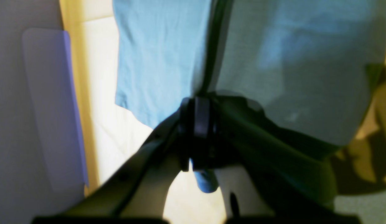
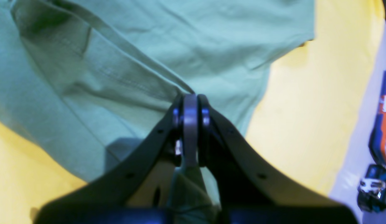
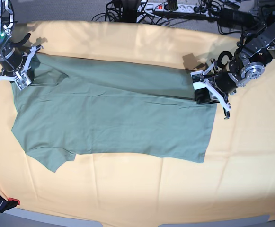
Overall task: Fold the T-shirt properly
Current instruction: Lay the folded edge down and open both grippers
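Observation:
The sage-green T-shirt (image 3: pixel 113 118) lies spread across the yellow-orange cloth, its length running left to right in the base view. Along its far edge a strip is raised and doubled over. My left gripper (image 3: pixel 204 89) is shut on the shirt's far right corner. In the left wrist view the fabric (image 1: pixel 162 56) is pinched between the closed fingers (image 1: pixel 197 118) and hangs away from them. My right gripper (image 3: pixel 21 71) is shut on the shirt's far left corner, near a sleeve. The right wrist view shows the cloth (image 2: pixel 149 46) clamped in the closed fingers (image 2: pixel 190 124).
The yellow-orange cloth (image 3: pixel 142 189) covers the whole table. Cables and a power strip (image 3: pixel 165 7) lie behind the far edge. A small red-and-black clamp (image 3: pixel 7 202) sits at the near left corner. Orange and blue objects (image 2: pixel 383 124) lie off the cloth's side.

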